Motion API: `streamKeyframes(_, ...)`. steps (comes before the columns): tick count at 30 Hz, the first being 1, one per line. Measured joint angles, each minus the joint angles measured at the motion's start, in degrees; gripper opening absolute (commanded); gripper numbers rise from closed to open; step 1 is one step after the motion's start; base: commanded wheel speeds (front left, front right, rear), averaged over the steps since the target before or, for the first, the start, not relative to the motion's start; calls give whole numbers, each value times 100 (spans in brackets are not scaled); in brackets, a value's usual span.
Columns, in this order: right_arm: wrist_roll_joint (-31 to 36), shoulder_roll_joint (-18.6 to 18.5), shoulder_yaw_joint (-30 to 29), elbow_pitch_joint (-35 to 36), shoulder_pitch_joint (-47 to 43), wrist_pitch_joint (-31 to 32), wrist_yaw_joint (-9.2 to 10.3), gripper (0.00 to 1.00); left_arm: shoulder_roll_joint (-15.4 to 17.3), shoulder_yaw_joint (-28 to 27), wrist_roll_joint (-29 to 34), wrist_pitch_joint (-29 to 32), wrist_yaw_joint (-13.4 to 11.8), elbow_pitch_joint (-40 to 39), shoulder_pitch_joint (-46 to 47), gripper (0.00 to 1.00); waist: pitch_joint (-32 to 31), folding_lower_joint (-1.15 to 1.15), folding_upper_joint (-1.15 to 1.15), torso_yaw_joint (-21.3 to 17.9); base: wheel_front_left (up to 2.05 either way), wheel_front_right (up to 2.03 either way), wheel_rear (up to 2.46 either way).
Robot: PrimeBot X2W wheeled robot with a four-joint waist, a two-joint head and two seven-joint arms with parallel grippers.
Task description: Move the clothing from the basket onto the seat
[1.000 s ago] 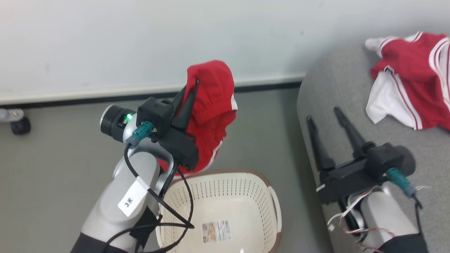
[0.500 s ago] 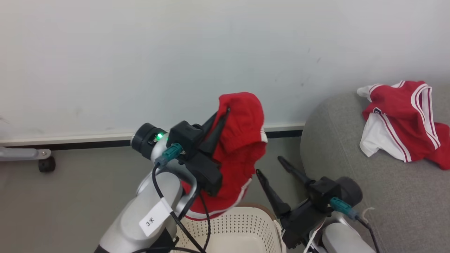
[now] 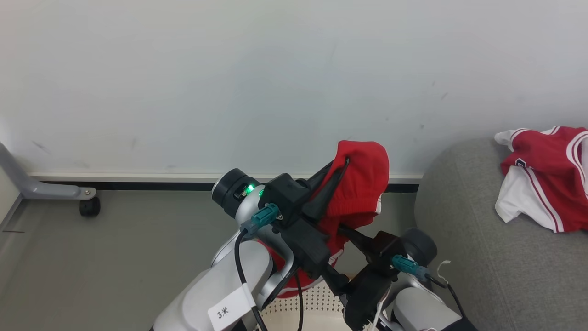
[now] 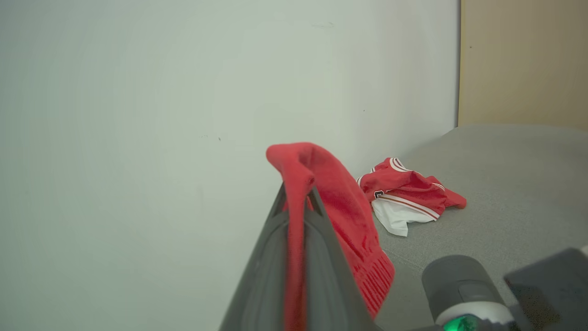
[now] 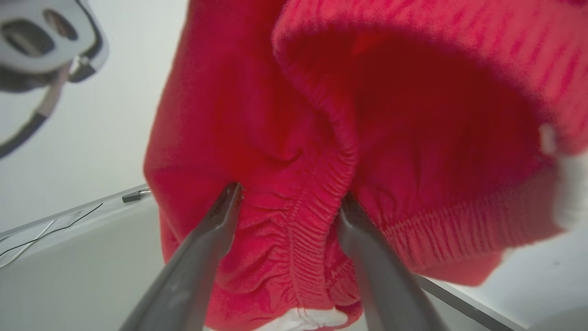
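the red garment is being held up in the air over the basket, well short of the seat, where another red and white piece is already lying. it's being pinched by the left gripper, fingers pressed together on a fold near the elastic band, and the rest is being left to droop down either side. the right gripper is being held up against the hanging fabric with its fingers spread. the gathered elastic band is sitting between them, but nothing is being clamped there yet.

handling-wise it's being read as light, soft and totally floppy, zero stiffness, so some swinging and bunching is probably to be expected wherever it's being carried. the elastic band is being judged the best spot to be grabbed, since it's thicker and less likely to be slipped out of than a thin single layer. a second hold there would also be stopping the loose end from being dragged.
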State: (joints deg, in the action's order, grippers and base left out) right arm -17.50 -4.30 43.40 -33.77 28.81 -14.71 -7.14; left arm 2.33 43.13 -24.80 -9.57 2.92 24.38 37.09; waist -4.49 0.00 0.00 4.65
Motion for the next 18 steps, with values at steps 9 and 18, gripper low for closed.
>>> streamKeyframes(9,-364,14,359,-144,353,1,0,0,2,-112,-69,119,-218,-38,-47,0,112,0,0,109,0,0,0)
streamKeyframes(18,-566,-311,237,2,457,0,-1,0,176,-417,-261,90,-399,121,-371,100,237,1,0,2,0,0,0)
